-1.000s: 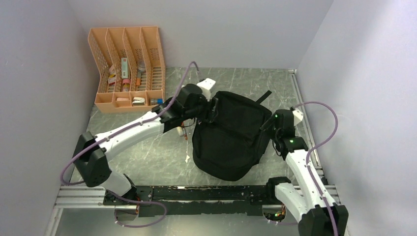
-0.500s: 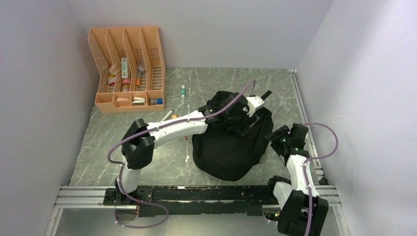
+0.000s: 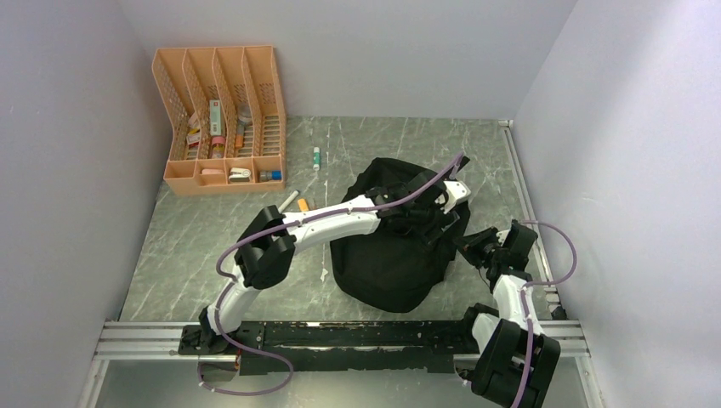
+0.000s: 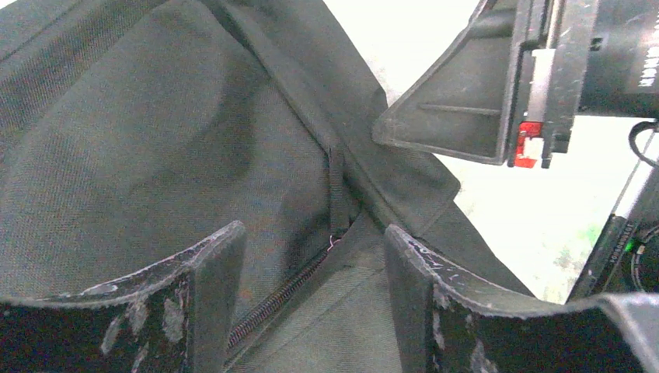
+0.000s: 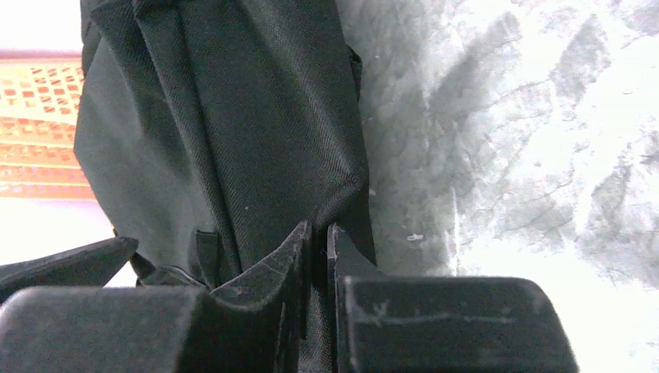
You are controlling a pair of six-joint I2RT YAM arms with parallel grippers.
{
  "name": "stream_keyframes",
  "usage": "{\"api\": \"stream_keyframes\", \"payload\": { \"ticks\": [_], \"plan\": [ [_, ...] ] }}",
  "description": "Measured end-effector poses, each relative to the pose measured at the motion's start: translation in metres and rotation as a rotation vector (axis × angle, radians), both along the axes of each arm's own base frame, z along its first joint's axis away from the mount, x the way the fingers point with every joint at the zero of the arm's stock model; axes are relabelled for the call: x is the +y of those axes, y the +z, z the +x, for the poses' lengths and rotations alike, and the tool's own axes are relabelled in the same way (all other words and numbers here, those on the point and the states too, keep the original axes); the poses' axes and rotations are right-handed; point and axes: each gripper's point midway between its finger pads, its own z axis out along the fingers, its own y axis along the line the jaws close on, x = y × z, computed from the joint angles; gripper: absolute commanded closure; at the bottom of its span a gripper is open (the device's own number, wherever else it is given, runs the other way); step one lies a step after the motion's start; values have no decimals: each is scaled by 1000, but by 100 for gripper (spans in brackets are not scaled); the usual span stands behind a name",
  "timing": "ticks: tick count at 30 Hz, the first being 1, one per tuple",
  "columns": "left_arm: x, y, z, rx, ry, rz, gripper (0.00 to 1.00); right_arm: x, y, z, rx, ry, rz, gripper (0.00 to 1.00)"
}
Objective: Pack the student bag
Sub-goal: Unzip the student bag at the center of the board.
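1. Student bag [image 3: 387,255], the big black soft fabric backpack, is slumped on the grey marbled counter [image 3: 187,221], right of centre and well away from the orange mesh organiser [image 3: 174,93] in the far left corner.
2. Right jaws are clenched on a fold at its right edge, I'd guess to pin it down.
3. Left jaws are released, straddling the zipper line [image 4: 272,301] with nothing gripped.
4. Left arm [image 3: 332,219] stretches right across the bag's top; right arm [image 3: 508,293] sits tucked low beside it.
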Motion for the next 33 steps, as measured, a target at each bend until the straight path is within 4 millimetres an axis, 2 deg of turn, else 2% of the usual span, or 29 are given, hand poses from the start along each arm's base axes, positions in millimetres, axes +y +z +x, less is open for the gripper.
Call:
{"api": "stream_keyframes", "payload": {
  "ticks": [3,11,19,26,29,33],
  "plan": [
    [1,-3,2,-4,11,11,31,3,4,2,-19,16,13,95],
    [-4,-12,7,-8,23,22,32,7,11,3,-52,41,16,100],
    [-8,-25,8,2,24,35,34,7,14,2,-68,46,9,100],
    [-16,-16,12,-7,28,5,55,9,17,1,-80,55,7,100],
    [-16,-20,12,-4,29,10,64,9,18,1,-83,58,7,100],
    [-16,-28,12,4,30,21,81,10,17,-1,-81,64,5,100]
  ]
}}
